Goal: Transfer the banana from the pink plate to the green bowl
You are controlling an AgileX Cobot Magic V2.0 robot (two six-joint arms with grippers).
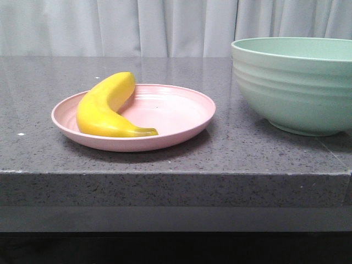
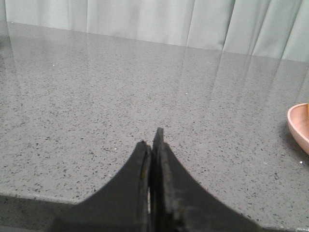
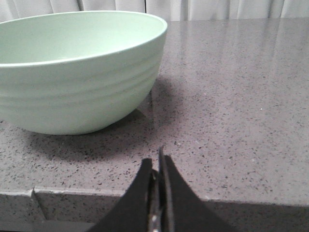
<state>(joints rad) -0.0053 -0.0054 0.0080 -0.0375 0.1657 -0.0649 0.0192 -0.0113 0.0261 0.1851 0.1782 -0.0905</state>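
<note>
The yellow banana (image 1: 104, 107) lies on the left half of the pink plate (image 1: 181, 113), its dark stem tip toward the front. The plate sits on the grey stone table left of the green bowl (image 1: 297, 82). Neither gripper shows in the front view. In the left wrist view my left gripper (image 2: 152, 140) is shut and empty over the table's front edge, with the plate's rim (image 2: 299, 126) at the far right. In the right wrist view my right gripper (image 3: 155, 162) is shut and empty at the front edge, the green bowl (image 3: 77, 72) close ahead to its left.
The grey speckled stone table (image 1: 231, 154) has a thick front edge (image 1: 176, 190). A pale curtain (image 1: 165, 27) hangs behind it. The bowl stands taller than the plate at the right side of the table.
</note>
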